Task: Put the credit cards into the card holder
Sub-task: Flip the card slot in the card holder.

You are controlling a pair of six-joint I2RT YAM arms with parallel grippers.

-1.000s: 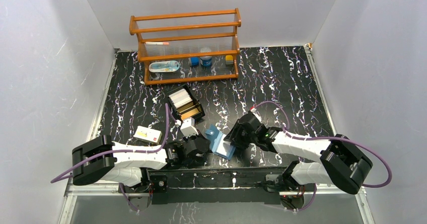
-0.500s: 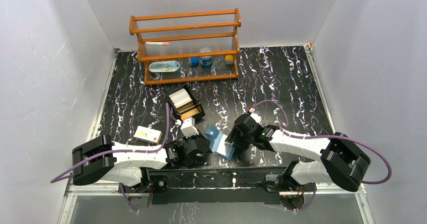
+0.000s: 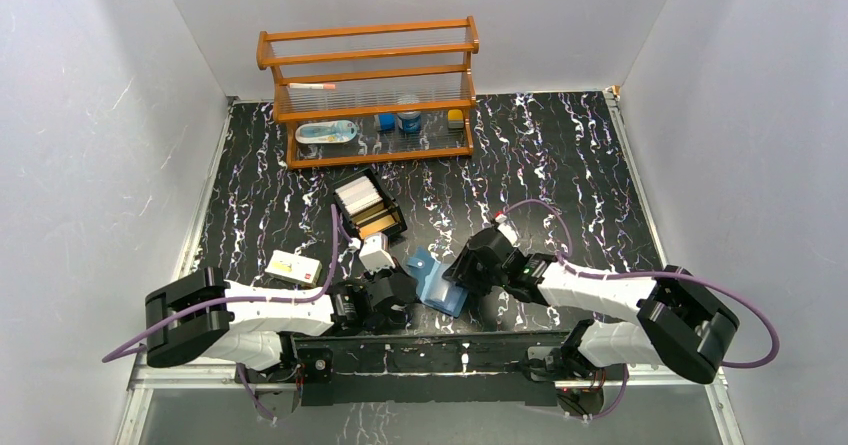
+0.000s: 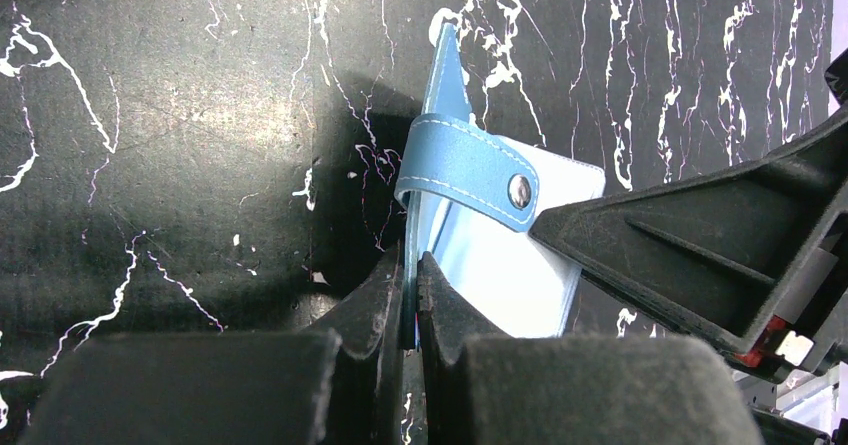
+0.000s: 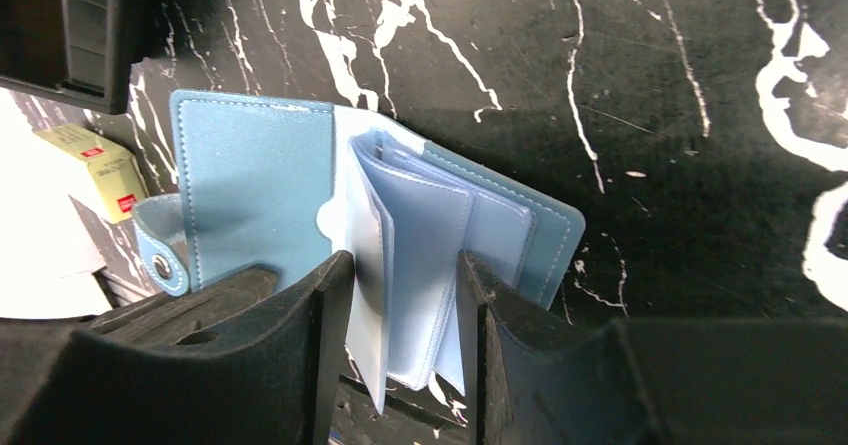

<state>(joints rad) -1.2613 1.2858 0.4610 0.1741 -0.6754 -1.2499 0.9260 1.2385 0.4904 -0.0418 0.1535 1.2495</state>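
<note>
The right arm has crept a little to the left since a moment ago, bringing the right gripper (image 3: 468, 267) closer in over the card holder (image 3: 437, 283), while the left arm sits much where it was. The blue card holder lies open on the marbled black table (image 3: 560, 165) near the front edge, between the two arms. The left gripper (image 4: 410, 295) is clamped tight on the thin edge of one blue cover, holding that flap upright, with the snap tab (image 4: 470, 170) curling over just beyond its fingers. From the right wrist view, the right gripper (image 5: 405, 265) has its jaws partly open, straddling the fanned clear sleeves of the card holder (image 5: 250, 195) without squeezing them. The credit cards (image 3: 360, 200) sit as white and tan stacks in the black box (image 3: 350, 178) farther back, well apart from both grippers. A cream packet (image 3: 294, 265) lies beside the left arm.
</note>
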